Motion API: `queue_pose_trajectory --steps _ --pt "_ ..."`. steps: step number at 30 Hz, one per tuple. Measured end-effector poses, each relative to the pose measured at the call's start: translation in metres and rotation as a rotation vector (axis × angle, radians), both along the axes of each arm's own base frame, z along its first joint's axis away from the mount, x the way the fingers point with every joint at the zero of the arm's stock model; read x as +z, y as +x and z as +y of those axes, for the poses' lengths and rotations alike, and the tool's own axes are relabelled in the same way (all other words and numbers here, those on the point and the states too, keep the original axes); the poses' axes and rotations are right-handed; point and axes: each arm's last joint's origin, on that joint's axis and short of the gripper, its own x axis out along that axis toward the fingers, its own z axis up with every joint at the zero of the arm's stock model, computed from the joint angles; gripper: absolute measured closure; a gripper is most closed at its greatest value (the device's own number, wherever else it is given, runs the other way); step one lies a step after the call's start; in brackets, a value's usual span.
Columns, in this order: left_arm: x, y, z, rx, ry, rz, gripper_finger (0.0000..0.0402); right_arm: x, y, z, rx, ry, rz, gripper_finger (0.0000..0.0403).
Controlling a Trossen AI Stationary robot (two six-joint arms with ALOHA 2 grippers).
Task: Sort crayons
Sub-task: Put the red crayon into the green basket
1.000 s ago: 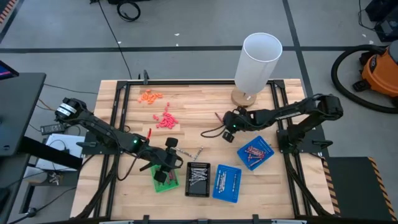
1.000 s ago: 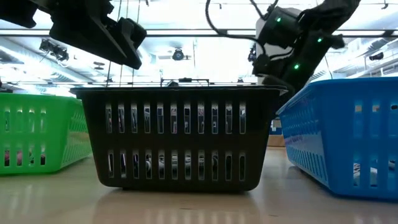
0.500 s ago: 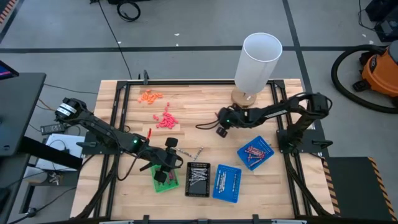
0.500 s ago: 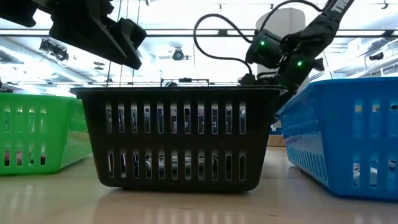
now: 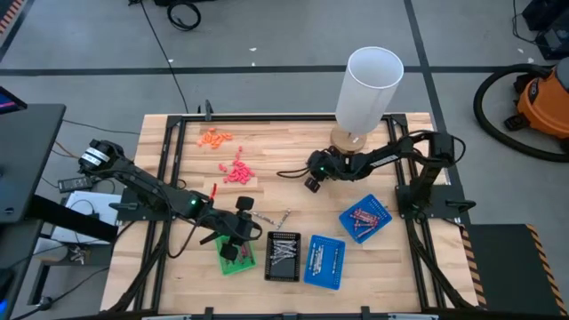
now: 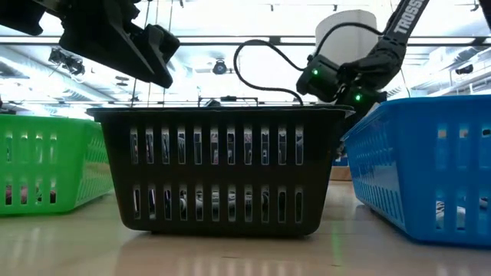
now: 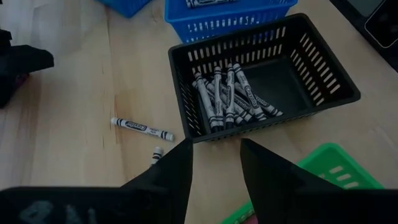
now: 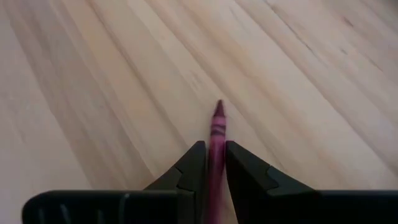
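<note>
1. Gripping a maroon-purple crayon (image 8: 217, 134) between nearly closed fingers, the right gripper (image 5: 313, 175) hangs over bare wood at the middle of the table (image 5: 276, 156), the crayon's tip jutting forward past the fingertips.
2. Just behind this gripper stands a tall white cylinder (image 5: 367, 89) on a round wooden base; well off on its far side lie coral-pink bits (image 5: 237, 171) and orange bits (image 5: 214, 137).
3. Toward the table's front edge from it sits a blue tray (image 5: 364, 219) with maroon crayons inside.
4. Over the green tray (image 5: 235, 256), the left gripper (image 7: 214, 163) hovers with its fingers parted and nothing between them.
5. Directly ahead of those fingers sits the black tray (image 7: 267, 74) holding grey crayons (image 7: 227, 96); two more grey crayons lie loose on the wood beside it.
6. Beyond the black tray stands a second blue tray (image 5: 324, 261).
</note>
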Motion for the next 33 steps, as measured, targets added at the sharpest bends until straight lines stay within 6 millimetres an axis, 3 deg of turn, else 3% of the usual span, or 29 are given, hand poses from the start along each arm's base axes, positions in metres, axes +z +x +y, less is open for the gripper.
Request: queue_pose_trajectory --steps 10,20,27,33 --pt "-0.002 -0.002 0.000 0.012 -0.009 0.022 0.0257 -0.005 0.003 -0.006 0.007 0.010 -0.026 0.0334" --pt "-0.002 -0.002 0.000 0.013 -0.008 0.025 0.0257 -0.004 0.003 -0.005 0.019 0.014 -0.029 0.0379" --pt "-0.002 -0.002 0.000 0.013 -0.005 0.031 0.0257 -0.004 0.005 -0.005 0.040 0.036 -0.038 0.0374" --pt "-0.002 -0.002 0.000 0.018 -0.009 0.034 0.0257 0.002 0.015 0.005 0.160 0.115 -0.068 0.0374"
